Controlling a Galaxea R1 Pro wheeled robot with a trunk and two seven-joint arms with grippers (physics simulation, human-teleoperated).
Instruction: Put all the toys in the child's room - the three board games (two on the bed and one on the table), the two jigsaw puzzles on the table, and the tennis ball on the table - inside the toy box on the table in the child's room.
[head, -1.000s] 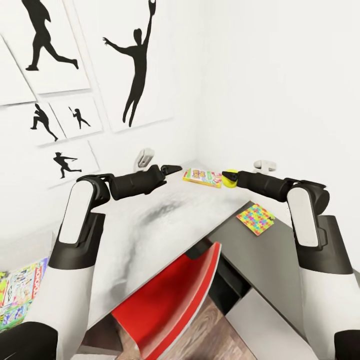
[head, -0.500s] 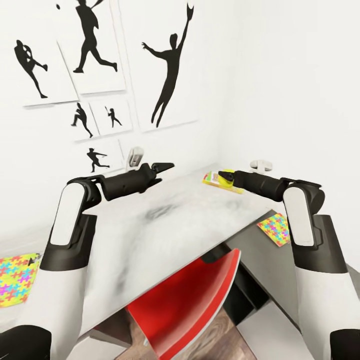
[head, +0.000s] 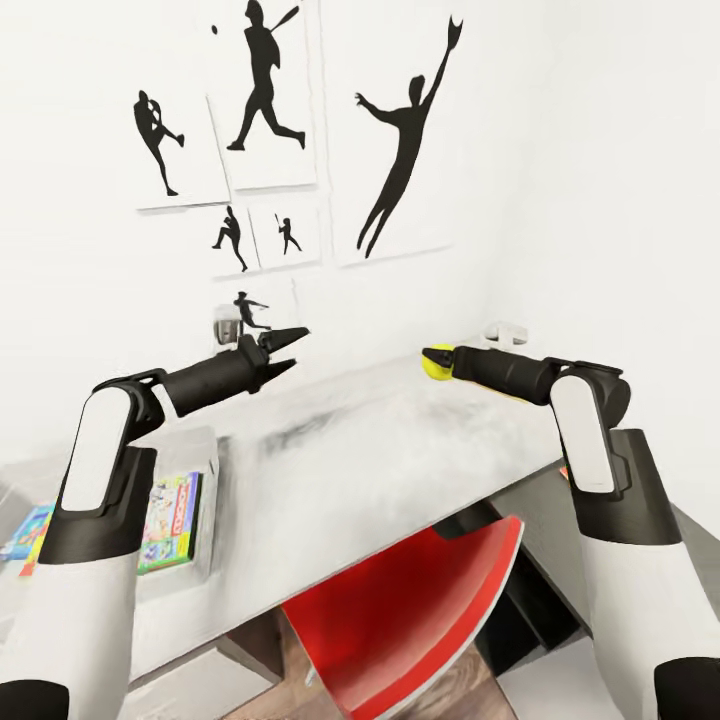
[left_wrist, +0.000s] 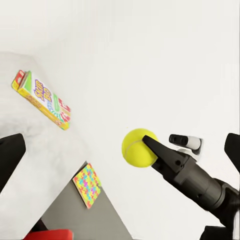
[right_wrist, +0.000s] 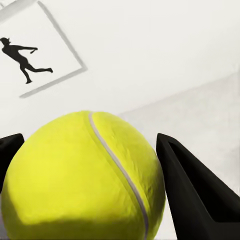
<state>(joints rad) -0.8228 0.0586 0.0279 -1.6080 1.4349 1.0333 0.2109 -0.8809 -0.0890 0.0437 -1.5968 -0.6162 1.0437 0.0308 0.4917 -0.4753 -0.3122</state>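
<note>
The tennis ball (head: 435, 363) sits clamped between the two fingers of the right gripper (head: 437, 361), held up in the air above the far end of the light-grey table (head: 380, 450). In the right wrist view the ball (right_wrist: 85, 177) bulks large between the dark fingers (right_wrist: 192, 192), both pressed against its sides. The left wrist view catches the same ball (left_wrist: 139, 147) at the tip of the right gripper (left_wrist: 145, 145), clear of the desk top.

The left gripper (head: 290, 345) hovers over the table well apart from the ball, carrying nothing. Its fingers (head: 283, 337) look spread in the head view, and the left wrist view shows one dark fingertip at each edge of the picture with open space between.

On the table near the left arm stands the light grey toy box (head: 195, 450), with a colourful board game (head: 168, 520) lying flat inside it. The left wrist view shows the "Skip-Bo" board game (left_wrist: 42, 100) lying on the light-grey top near the wall, and a jigsaw puzzle (left_wrist: 87, 185) flat on the lower dark-grey top beside it. A red chair (head: 400, 610) is tucked under the table's near edge. Black sports-silhouette pictures (head: 400, 170) hang on the white wall behind.
</note>
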